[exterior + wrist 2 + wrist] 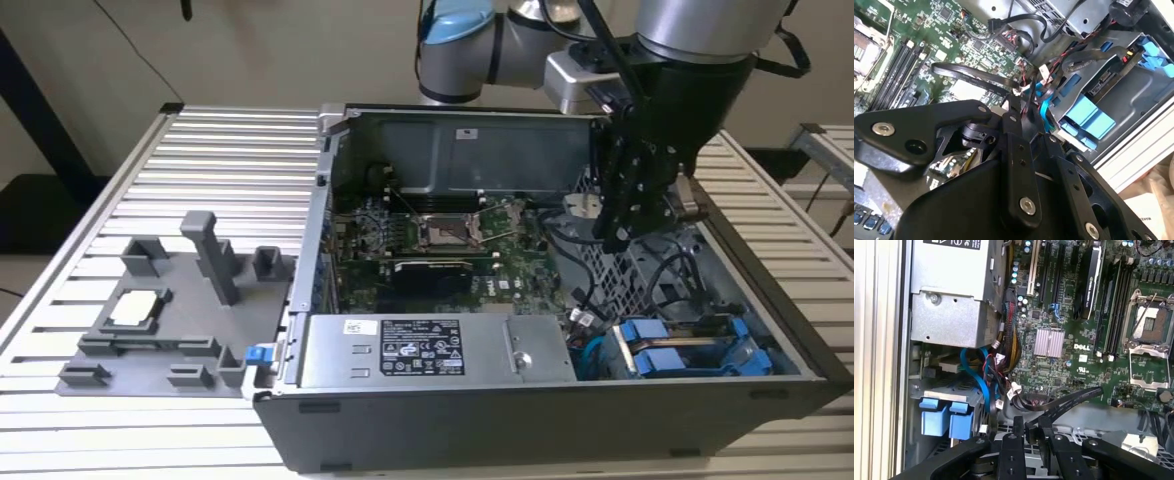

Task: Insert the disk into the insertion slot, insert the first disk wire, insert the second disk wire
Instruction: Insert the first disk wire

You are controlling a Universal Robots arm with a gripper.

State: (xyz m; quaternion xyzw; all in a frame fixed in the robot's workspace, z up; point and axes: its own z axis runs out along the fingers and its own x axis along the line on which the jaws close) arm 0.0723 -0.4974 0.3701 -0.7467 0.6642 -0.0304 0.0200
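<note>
Two blue carriers point(934, 422) sit in the drive cage point(946, 396) at the computer case's point(534, 420) corner, fingers point(1019, 432) partly open over a black flat cable point(1069, 397) nearby.

Silver arm point(694, 25) w/ lt-blue joint caps point(454, 22); black gripper point(618, 240), silver screws point(1027, 205)

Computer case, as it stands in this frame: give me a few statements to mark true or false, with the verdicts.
1. The computer case lies open, its motherboard showing. True.
2. The gripper hangs outside the case. False: it reaches into the case, over the cables beside the motherboard.
3. Two blue carriers sit side by side in the drive cage. True.
4. A cooler covers the CPU socket. False: the socket is bare.
</note>
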